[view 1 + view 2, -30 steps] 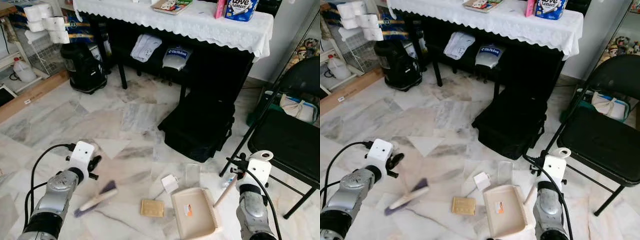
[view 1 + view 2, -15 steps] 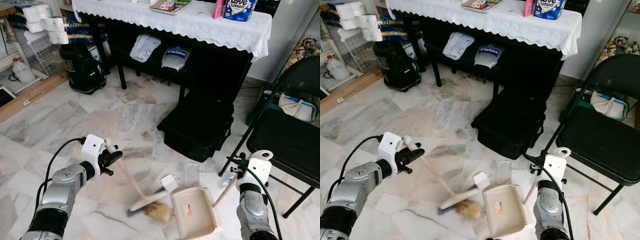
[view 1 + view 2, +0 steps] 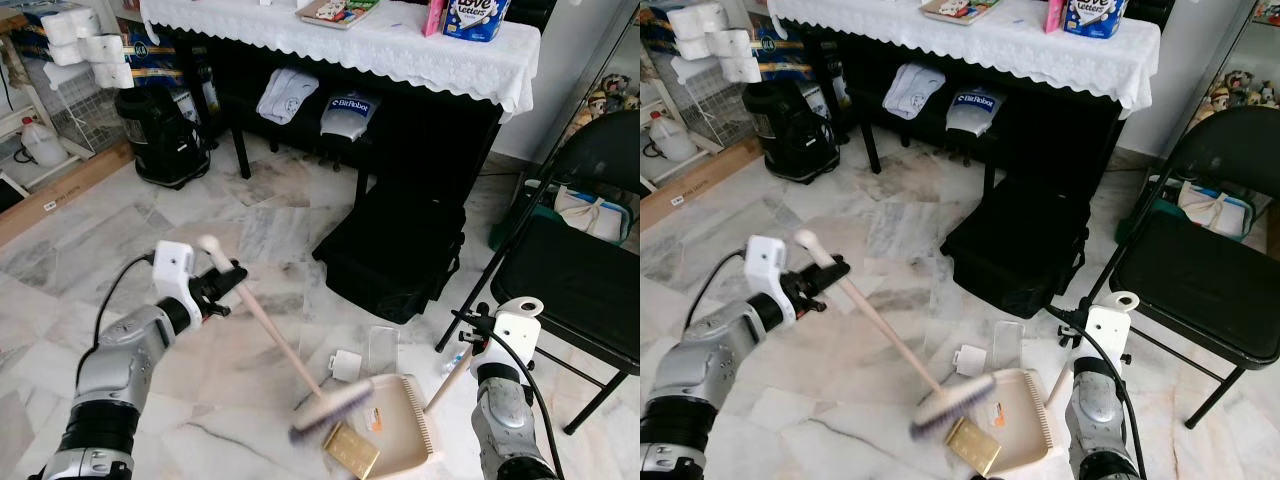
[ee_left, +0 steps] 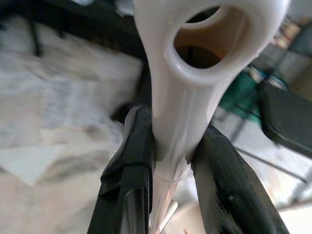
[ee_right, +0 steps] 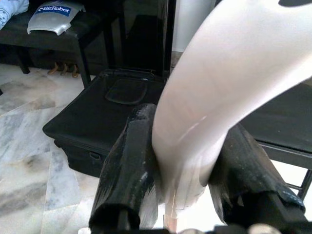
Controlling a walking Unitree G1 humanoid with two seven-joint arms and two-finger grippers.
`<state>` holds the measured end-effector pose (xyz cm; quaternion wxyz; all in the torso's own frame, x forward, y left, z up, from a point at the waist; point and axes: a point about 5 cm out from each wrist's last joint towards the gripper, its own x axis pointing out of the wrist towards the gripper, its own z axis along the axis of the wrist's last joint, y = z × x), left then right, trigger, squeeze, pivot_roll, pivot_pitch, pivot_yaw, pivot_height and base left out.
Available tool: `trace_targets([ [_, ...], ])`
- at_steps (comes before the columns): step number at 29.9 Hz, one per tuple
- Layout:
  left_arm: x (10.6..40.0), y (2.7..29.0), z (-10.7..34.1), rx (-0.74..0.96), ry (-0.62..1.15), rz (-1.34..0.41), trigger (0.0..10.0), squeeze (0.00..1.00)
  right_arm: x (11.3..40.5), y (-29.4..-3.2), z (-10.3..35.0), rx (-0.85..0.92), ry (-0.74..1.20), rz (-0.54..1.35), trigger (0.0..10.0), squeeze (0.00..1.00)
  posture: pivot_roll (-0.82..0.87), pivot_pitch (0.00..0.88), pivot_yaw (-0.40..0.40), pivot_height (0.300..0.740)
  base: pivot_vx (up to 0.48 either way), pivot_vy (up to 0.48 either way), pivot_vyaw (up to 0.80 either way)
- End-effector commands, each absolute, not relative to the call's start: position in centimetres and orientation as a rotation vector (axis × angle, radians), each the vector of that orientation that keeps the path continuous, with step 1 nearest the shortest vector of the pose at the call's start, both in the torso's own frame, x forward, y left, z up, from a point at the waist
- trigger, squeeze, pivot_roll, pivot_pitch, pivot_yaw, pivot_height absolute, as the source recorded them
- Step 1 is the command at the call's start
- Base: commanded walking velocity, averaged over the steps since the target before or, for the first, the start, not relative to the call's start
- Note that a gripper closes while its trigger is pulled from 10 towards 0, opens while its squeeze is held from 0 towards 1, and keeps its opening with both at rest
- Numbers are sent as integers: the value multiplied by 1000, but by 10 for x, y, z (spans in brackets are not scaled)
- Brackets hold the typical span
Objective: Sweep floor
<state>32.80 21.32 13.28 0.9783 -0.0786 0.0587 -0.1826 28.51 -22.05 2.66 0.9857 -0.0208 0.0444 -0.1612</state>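
My left gripper is shut on the cream handle of a hand brush, near its looped end. The handle slants down to the blurred purple-bristled brush head, which sits at the near-left lip of the beige dustpan. A tan flat block lies at that lip beside the bristles. My right gripper is shut on the dustpan's handle, low on the right. A small white piece and a clear plastic piece lie on the marble just beyond the pan.
A black bag lies on the floor ahead of the dustpan. A black folding chair stands to the right. Behind is a table with a white cloth, and a black appliance stands at far left.
My left gripper has swung the brush to the right. The brush head crossed the floor to the dustpan's lip, pushing the tan block along with it. The right arm and dustpan stayed put.
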Motion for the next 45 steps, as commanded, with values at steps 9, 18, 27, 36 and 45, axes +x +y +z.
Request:
trace_targets([
  [9, 331, 230, 149, 117, 76, -328, 10000, 0, 283, -217, 20, -22, 134, -313, 10000, 0, 24, 88, 9, 740, 0, 0, 0],
  [18, 329, 242, 135, 224, 85, -221, 10000, 0, 283, -216, 20, -19, 134, -310, 10000, 0, 23, 86, 12, 740, 0, 0, 0],
  [27, 326, 255, 128, 214, 70, -121, 10000, 0, 283, -216, 20, -16, 135, -311, 10000, 0, 33, 85, 13, 740, 0, 0, 0],
  [36, 315, 237, 101, 19, 19, 89, 10000, 0, 283, -215, 19, -13, 138, -303, 10000, 0, 22, 85, 11, 740, 0, 0, 0],
  [45, 319, 223, 102, -6, -20, 78, 10000, 0, 282, -216, 18, -12, 144, -304, 10000, 0, 19, 80, 16, 740, -260, 0, 0],
])
